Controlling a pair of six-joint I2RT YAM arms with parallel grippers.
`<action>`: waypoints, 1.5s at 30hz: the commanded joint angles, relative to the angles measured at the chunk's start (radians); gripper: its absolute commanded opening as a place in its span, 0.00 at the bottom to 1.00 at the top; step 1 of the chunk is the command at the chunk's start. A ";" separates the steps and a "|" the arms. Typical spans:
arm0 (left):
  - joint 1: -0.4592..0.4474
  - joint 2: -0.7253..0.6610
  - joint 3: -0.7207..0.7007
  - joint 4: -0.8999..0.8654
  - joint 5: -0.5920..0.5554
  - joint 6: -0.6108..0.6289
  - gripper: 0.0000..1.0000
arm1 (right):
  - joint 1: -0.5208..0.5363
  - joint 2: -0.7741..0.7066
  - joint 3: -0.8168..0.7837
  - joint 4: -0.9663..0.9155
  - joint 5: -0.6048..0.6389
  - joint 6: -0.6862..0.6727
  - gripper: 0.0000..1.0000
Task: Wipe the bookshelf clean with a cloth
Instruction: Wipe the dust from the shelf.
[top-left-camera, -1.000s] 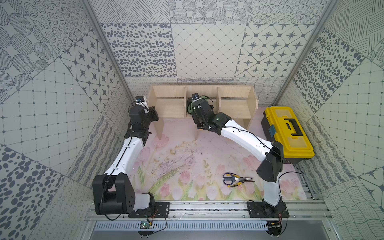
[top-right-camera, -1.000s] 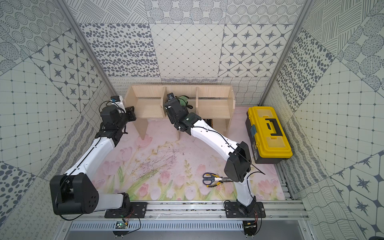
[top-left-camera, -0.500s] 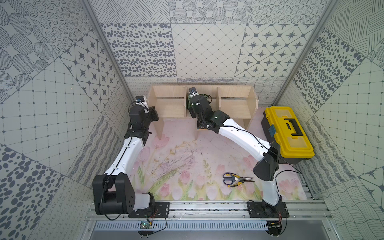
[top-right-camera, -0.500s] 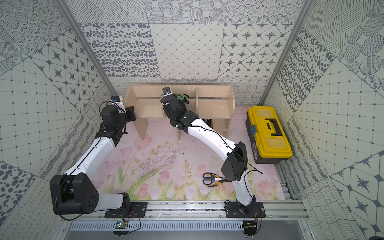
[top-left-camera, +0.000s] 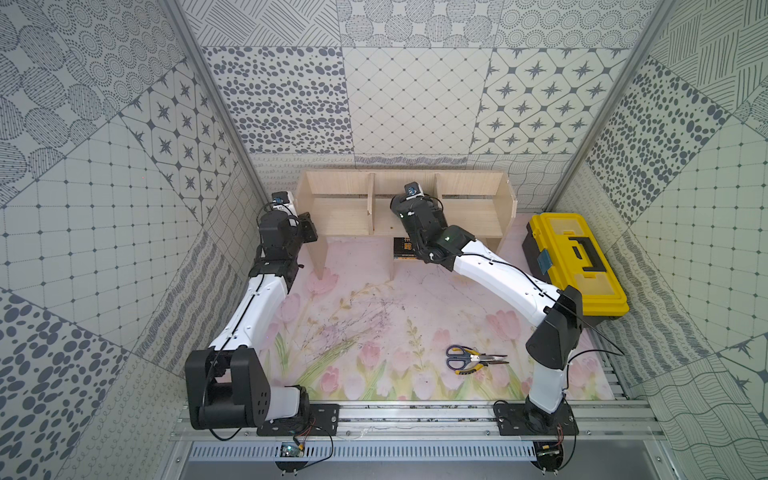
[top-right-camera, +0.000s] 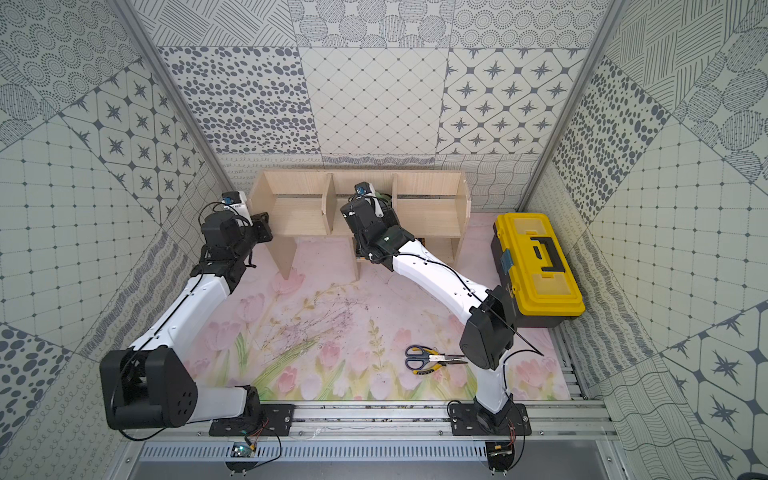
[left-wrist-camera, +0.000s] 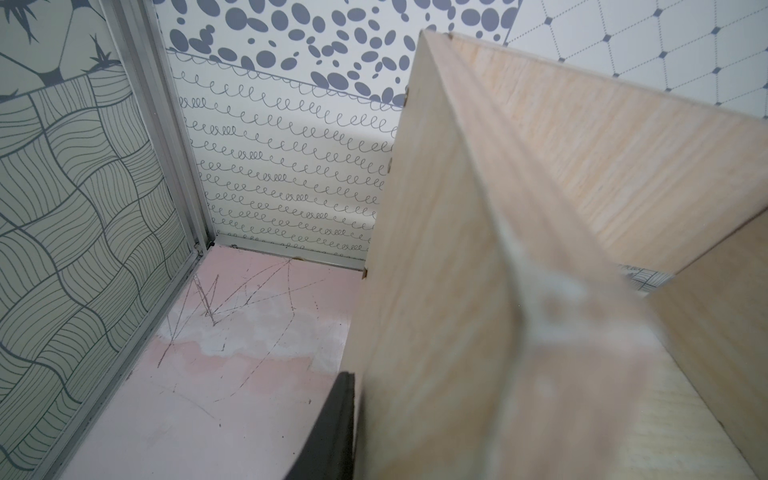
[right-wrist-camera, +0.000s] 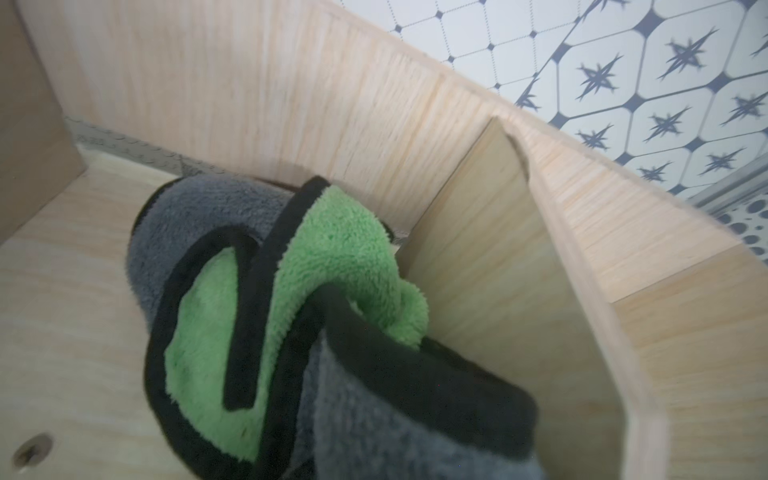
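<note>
In both top views the bookshelf (top-left-camera: 340, 216) lies with its long axis running left to right before the robot. The right gripper (top-left-camera: 419, 199) is inside the middle bay (top-left-camera: 386, 222), close to the right divider (top-left-camera: 437, 183). The wrist hides its jaws and what they hold. The left gripper (top-left-camera: 311, 226) is at the upper front corner of the left side panel (top-left-camera: 320, 255).

In the left wrist view the edge of this panel runs between the jaws. One dark finger (left-wrist-camera: 332, 428) lies on its outer face, so the jaws seem clamped on the panel, steadying the shelf.

In the right wrist view the cloth (right-wrist-camera: 332, 266) hangs bunched from the gripper. The jaws are closed on it, though they are not seen. The cloth lies ahead of the gripper toward the back panel (right-wrist-camera: 291, 95); it seems to rest on the bay floor and touches the right divider. I judge that the next stroke must go along the shelf's long axis, away from this divider, and only the right arm can make it.

Compared with half a second ago, the right wrist has shifted toward the right divider. The left arm has not moved.
</note>
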 joint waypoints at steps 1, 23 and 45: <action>-0.021 0.013 -0.009 -0.065 0.125 -0.181 0.00 | 0.007 -0.080 -0.094 0.005 -0.182 0.149 0.00; -0.042 0.009 -0.006 -0.062 0.135 -0.177 0.00 | 0.001 -0.006 0.036 -0.027 -0.150 0.124 0.00; -0.042 0.006 -0.006 -0.067 0.126 -0.178 0.00 | -0.046 -0.097 -0.040 0.221 -0.650 0.212 0.00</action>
